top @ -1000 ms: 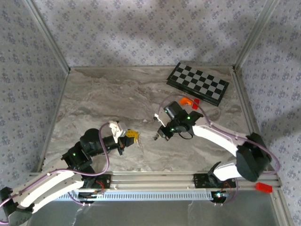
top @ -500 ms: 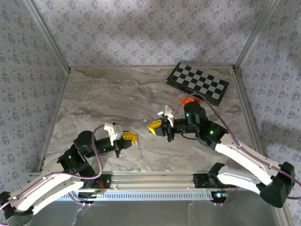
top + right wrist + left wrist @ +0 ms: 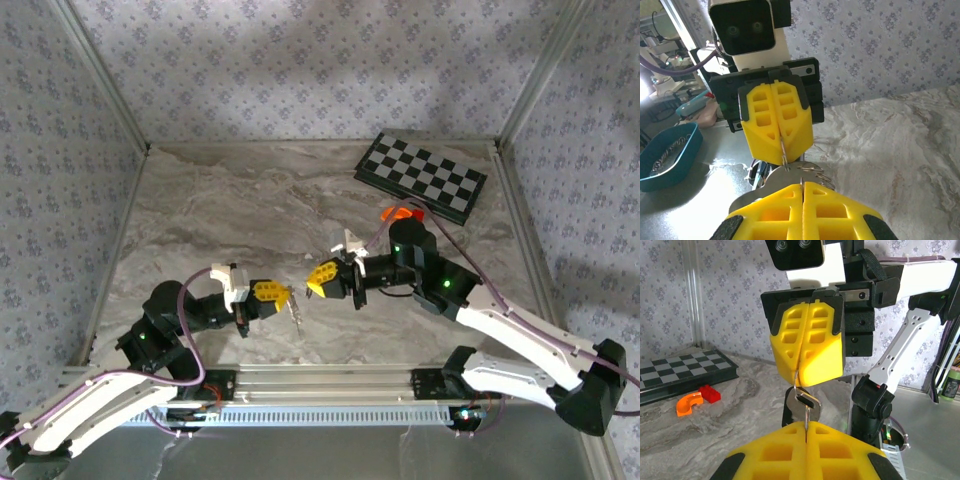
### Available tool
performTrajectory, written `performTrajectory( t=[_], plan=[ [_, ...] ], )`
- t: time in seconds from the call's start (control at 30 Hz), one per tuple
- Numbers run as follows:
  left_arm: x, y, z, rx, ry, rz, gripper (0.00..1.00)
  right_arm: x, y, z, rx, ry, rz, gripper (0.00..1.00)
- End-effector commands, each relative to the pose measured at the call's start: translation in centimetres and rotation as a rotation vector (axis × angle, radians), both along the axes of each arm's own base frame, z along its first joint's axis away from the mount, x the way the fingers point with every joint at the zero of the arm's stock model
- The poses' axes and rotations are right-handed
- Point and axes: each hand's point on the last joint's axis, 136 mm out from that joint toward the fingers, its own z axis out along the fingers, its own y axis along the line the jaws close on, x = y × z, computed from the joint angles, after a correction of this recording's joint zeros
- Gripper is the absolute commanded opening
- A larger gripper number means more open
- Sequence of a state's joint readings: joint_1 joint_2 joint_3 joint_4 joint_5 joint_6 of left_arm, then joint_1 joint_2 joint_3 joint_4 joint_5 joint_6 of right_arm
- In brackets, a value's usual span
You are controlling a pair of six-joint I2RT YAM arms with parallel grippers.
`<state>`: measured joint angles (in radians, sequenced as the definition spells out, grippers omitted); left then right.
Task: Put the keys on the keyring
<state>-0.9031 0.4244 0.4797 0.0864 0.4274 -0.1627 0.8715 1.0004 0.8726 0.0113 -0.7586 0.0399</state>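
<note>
two arms meet nose to nose above the near middle of the marble-patterned desk (image 3: pixel 230 200), with the keys between them. the left jaws, yellow and pressed flat together, pinch the thin wire of the keyring (image 3: pixel 807 171), so it hangs clear of the desk and is turned toward the partner arm. a silver key (image 3: pixel 802 404) dangles just under the tips, free to swing. directly opposite and almost touching, the right jaws are likewise shut tight, and a curved sliver of metal runs out of their seam. it reads as the far side of the same ring, though it could be a key's edge and the views do not settle it. a grip from both sides would steady the ring and let its coil be worked apart, which is probably why the arms face each other so closely. the threading looks not yet done. off the desk beyond the left arm, in the right wrist view, a teal tub (image 3: pixel 675 150) carries a small coil of chain-like metal, too small to name. on the right, an orange curved block (image 3: pixel 689 405) and a red brick (image 3: pixel 709 393) lie side by side just in front of the folding chessboard (image 3: pixel 420 178) at the far right corner. the board is closed, so its contents are hidden.
</note>
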Motion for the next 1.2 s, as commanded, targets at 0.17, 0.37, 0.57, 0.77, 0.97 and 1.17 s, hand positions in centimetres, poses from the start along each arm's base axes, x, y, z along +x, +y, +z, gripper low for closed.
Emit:
performTrajectory(
  t=[0.17, 0.37, 0.57, 0.77, 0.97, 1.17],
  plan=[
    [-0.7, 0.4, 3.6, -0.094, -0.062, -0.021, 0.0, -0.8, 0.6, 2.0, 0.058, -0.042, 0.031, 0.0],
    [-0.7, 0.4, 3.6, -0.096, -0.06, -0.021, 0.0, -0.9, 0.9, 2.2, 0.065, -0.046, 0.035, 0.0],
    [-0.6, 0.3, 3.4, -0.093, -0.054, -0.019, 0.0, -1.3, 1.0, 1.6, 0.024, -0.086, 0.023, 0.0],
    [-0.5, 0.3, 3.0, -0.09, -0.044, -0.014, 0.0, -1.5, 1.1, 1.4, 0.005, -0.107, 0.022, 0.0],
    [-0.5, 0.3, 3.0, -0.089, -0.045, -0.015, 0.0, -0.9, 1.0, 1.4, 0.001, -0.126, -0.017, 0.0],
    [-0.4, 0.2, 2.7, -0.08, -0.04, -0.014, 0.0, -0.9, 0.9, 1.7, 0.015, -0.137, -0.025, 0.0]
  ],
)
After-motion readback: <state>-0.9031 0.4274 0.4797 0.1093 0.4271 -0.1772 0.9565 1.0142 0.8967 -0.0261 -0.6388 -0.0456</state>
